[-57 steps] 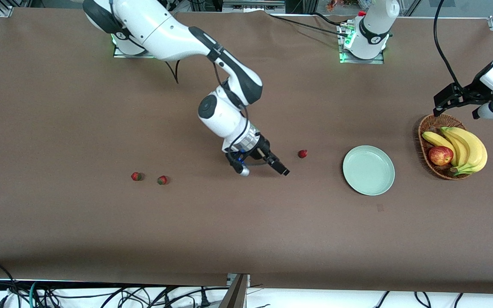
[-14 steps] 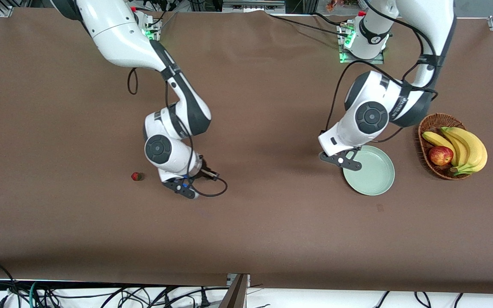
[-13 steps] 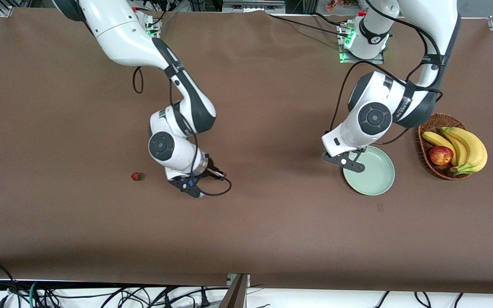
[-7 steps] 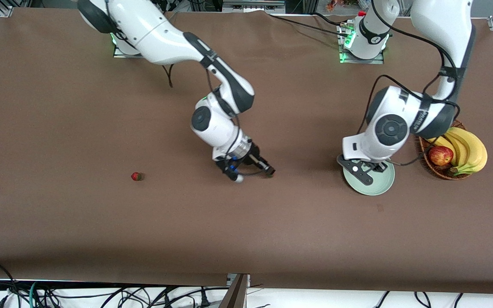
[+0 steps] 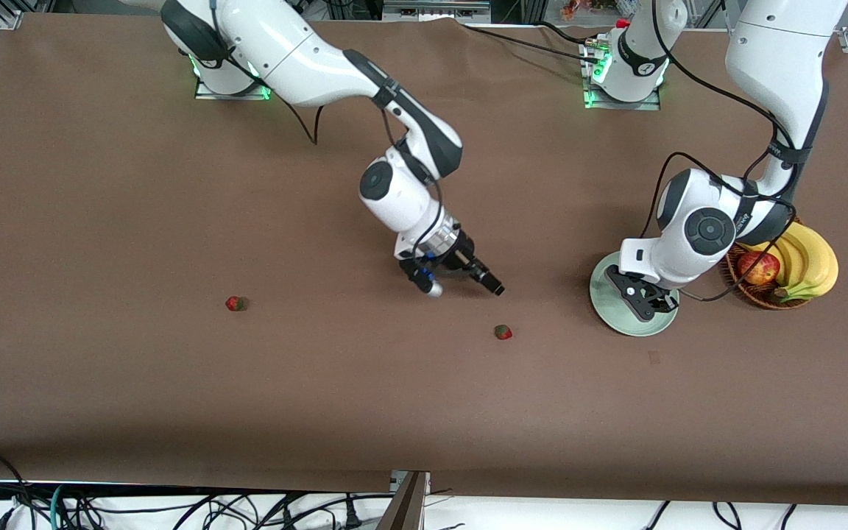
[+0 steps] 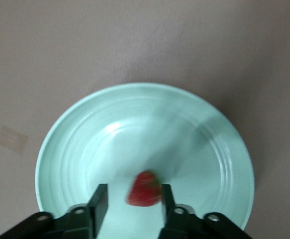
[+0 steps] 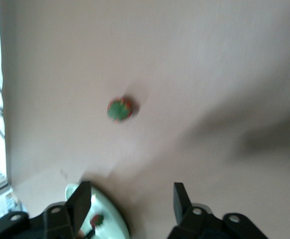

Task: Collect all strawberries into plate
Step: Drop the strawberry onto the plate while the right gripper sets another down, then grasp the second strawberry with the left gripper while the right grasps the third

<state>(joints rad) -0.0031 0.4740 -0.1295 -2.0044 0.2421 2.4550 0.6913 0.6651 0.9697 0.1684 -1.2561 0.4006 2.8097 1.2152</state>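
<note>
Left gripper (image 6: pixel 130 199) over the plate (image 5: pixel 603 274), fingers spread, a strawberry (image 6: pixel 144 189) between them, apparently loose. Right gripper (image 5: pixel 461 283) mid-table, fingers spread, empty. Two more strawberries on the table: one (image 5: pixel 503 333) between that gripper and the plate, one (image 5: pixel 235 303) toward the right arm's end.

Even overhead light falls on the brown table (image 5: pixel 100 221) in the front view, arms casting soft shadows. Both wrist views are washed pale and motion-blurred: a strawberry (image 6: pixel 144 189) smears above the glossy plate (image 6: pixel 75 144); white glare burns 1 edge of the right wrist view.
</note>
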